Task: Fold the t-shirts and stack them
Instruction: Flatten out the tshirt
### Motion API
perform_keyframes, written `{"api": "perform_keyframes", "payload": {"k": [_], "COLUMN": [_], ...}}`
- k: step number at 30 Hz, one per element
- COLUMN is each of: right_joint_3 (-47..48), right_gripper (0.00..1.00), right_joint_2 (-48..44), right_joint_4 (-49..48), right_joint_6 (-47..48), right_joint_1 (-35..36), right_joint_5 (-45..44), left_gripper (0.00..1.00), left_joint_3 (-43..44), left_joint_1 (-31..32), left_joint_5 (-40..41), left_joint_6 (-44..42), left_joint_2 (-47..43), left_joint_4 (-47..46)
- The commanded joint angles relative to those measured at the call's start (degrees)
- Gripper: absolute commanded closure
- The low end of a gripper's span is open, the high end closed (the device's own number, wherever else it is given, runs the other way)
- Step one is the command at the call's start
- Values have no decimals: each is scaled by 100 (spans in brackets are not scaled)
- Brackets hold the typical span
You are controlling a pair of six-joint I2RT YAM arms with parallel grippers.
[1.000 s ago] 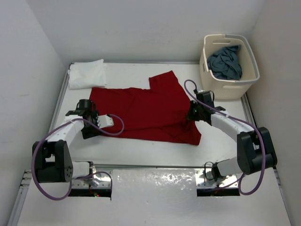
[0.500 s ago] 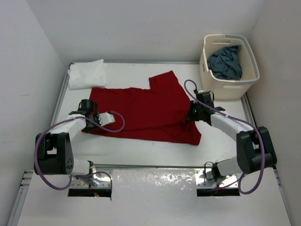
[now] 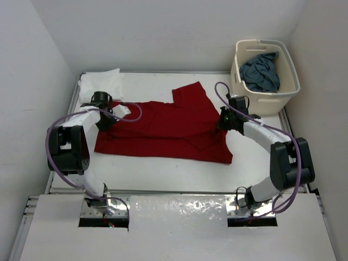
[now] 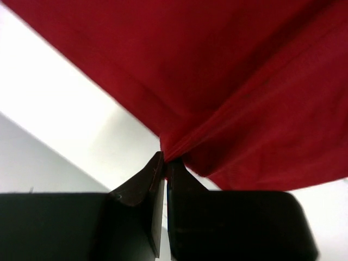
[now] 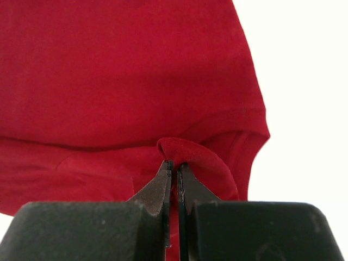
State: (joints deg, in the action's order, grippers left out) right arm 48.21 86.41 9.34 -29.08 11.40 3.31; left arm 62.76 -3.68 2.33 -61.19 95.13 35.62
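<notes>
Two grips are on the red t-shirt (image 3: 163, 128). The left end effector (image 4: 165, 161) has its jaws pressed together on a gathered fold at the shirt's left edge. The right end effector (image 5: 174, 163) is clamped on a small loop of cloth at the right edge.

Cloth like this is probably light, limp and slightly stretchy. It will likely sag and drag between the two grips rather than hold a line, so edges and corners are the sensible places to hold.

The shirt is bright red and seems partly doubled over along its near side. It lies across the middle of the white worktop (image 3: 163, 171).

A white t-shirt (image 3: 100, 84) sits folded at the far left corner. A blue-grey t-shirt (image 3: 261, 70) is bunched in the basket (image 3: 266, 102).
</notes>
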Motion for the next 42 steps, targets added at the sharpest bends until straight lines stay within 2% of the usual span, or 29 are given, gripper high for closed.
{"api": "perform_keyframes", "payload": {"k": [1,8,13,15,16,18,19,21,22,23,25,26,29,31,39,42], "right_joint_3": [364,918,998,954,945,901,892,884,884,875,857,848,857,866,769,734], "right_gripper": [100,100,100,100,100,100,100,100,100,100,100,100,100,100,100,100], "right_joint_2": [252,631,737,763,763,763,763,772,772,772,763,754,746,737,614,605], "right_joint_4": [-64,146,129,112,94,68,41,32,15,6,-38,-55,-56,-38,-38,-20], "right_joint_6": [192,473,412,403,394,386,368,342,333,324,289,272,280,289,289,298], "right_joint_1": [-15,-15,-15,-24,-24,-15,-15,-15,-15,-15,-24,-15,-15,-15,-15,-24], "right_joint_5": [-23,-305,-103,-76,-59,-32,-15,38,47,73,91,117,126,117,73,56], "left_gripper": [100,99,75,71,67,67,67,73,73,73,71,65,55,53,52,60], "left_joint_3": [87,780,966,1228,1395,1984,2229,2101,1769,1644,1502,1520,1511,1502,1424,1353], "left_joint_1": [-53,-62,-106,-350,-492,-877,-975,-1003,-968,-846,-801,-862,-1160,-1179,-1135,-1135], "left_joint_5": [153,558,1023,1305,1149,719,-23,-871,-1327,-1462,-1516,-1559,-2024,-2043,-2333,-2324], "left_joint_6": [458,1380,1908,2478,2680,3235,3288,2895,2563,2429,2532,2637,3251,3393,3596,3736], "left_joint_2": [172,761,849,936,980,1086,1052,668,491,367,488,724,936,981,1526,1508], "left_joint_4": [236,349,17,-203,-239,-38,302,725,832,1068,1666,1894,1670,1467,1124,746]}}
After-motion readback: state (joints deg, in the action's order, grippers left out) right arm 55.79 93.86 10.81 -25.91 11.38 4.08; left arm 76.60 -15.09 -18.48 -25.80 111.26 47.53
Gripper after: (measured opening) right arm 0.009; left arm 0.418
